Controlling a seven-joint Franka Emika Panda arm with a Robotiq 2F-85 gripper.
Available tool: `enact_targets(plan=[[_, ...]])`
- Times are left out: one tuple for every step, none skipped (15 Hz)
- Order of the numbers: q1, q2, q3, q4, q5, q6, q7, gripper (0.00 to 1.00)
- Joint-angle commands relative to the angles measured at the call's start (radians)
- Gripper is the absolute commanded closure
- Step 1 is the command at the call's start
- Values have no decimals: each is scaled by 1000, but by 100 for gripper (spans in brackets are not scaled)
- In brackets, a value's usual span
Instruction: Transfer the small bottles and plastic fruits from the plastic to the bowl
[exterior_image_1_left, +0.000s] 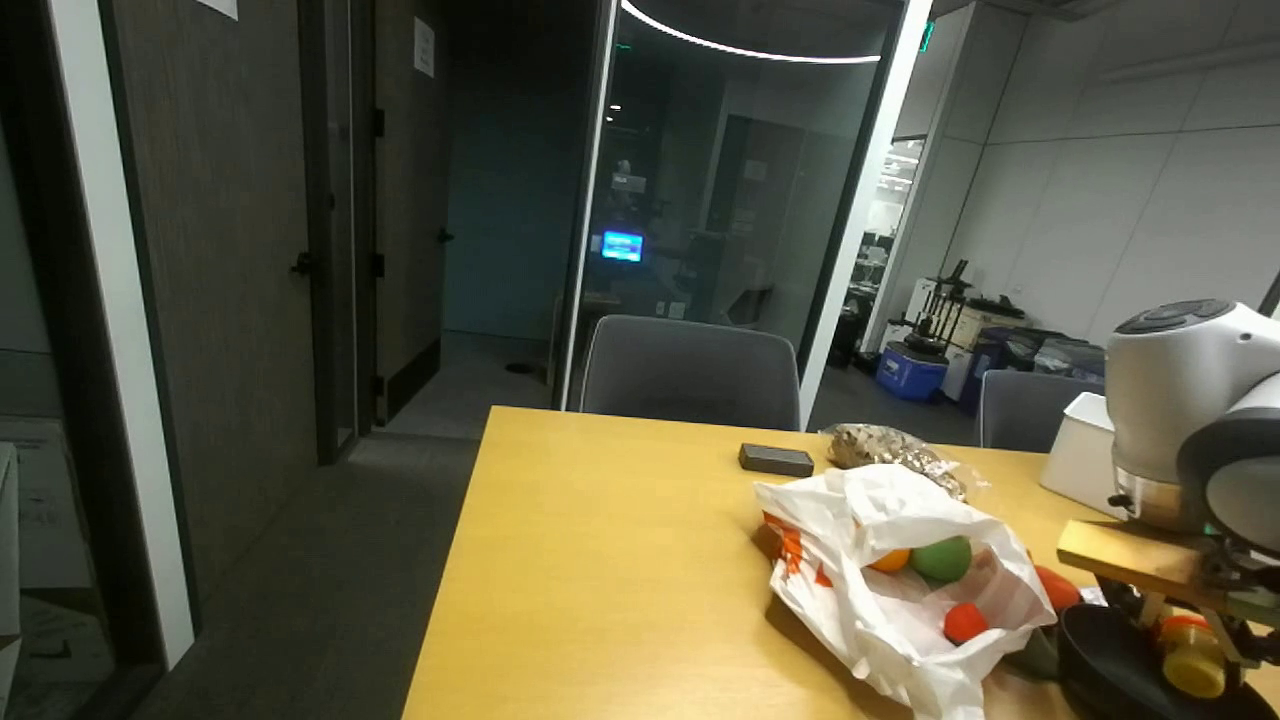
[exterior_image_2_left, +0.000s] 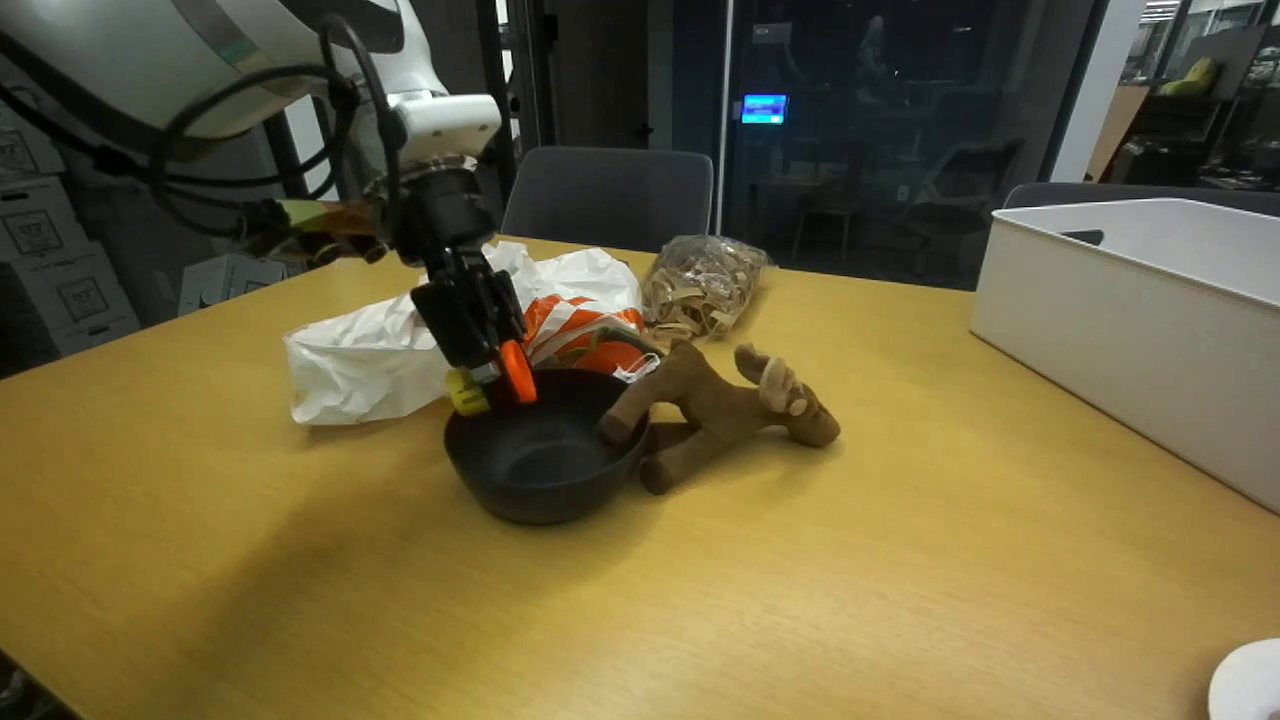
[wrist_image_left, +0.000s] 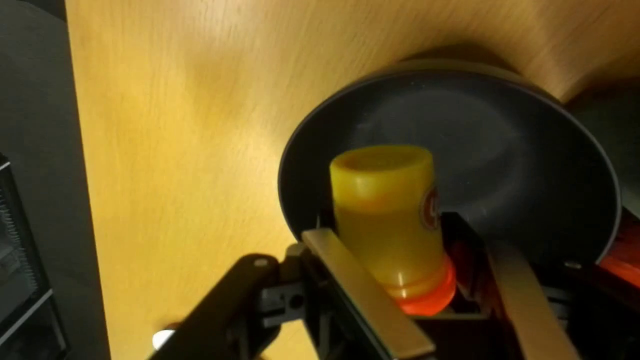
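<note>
in the wrist view, the black two-fingered gripper releases a small, yellow, red-capped bottle, base toward eleven o'clock, the middle of the round black bowl lying between one and two.

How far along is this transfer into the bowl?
Done: no delivered item shows in the visible part of the black bowl. In hand: the gripper is releasing a yellow bottle over it. Left: apparently the green item, orange item and red item showing inside the white bag.
</note>
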Motion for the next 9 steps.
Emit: enact_targets(plan=[[36,11,-29,26,-44,21,105,12],[48,-9,-40,23,20,43,72,5],[60,-33,-50,21,89,73,29,0],[77,-63,-54,19,162,95,-20,0],[94,-86,-52,20,226,103,-63,0],[114,-113,-44,22,281,110,-99,0],[139,-138,-28,26,330,108,-134,0],[163,-153,-13,35,371,111,-161,0],[186,-159,4,46,405,118,-184,0]])
